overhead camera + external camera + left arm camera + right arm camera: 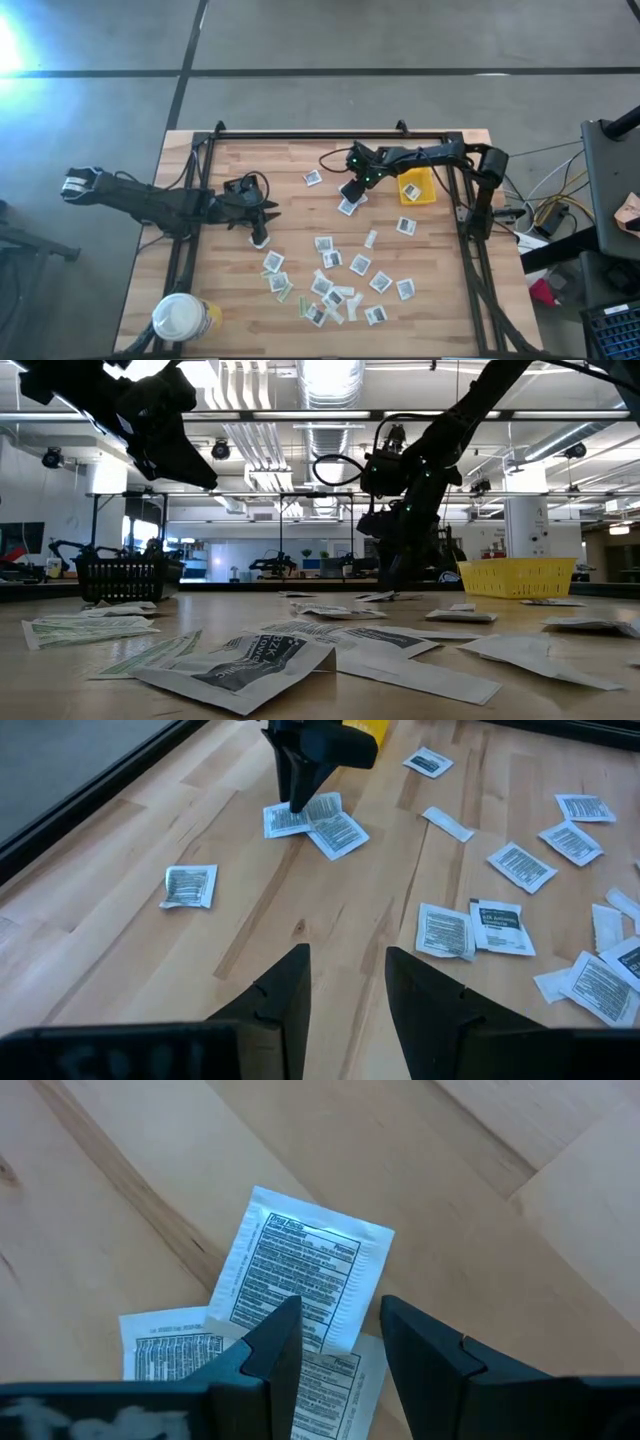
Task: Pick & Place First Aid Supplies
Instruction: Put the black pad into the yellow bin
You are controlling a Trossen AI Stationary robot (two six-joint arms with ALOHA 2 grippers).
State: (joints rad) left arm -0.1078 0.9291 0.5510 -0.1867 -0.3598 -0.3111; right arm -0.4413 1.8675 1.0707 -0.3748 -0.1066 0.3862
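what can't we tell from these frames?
- Print on the packets: too small in the high view.
- Yellow bin contents: its wall hides them in the low view.
- Packet under the right gripper: near edge hidden by the jaws, right wrist view.
- Tub contents: lid covers them.

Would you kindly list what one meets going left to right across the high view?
Round white-lidded tub → left gripper, open → packet → right gripper, open over packets → yellow bin.
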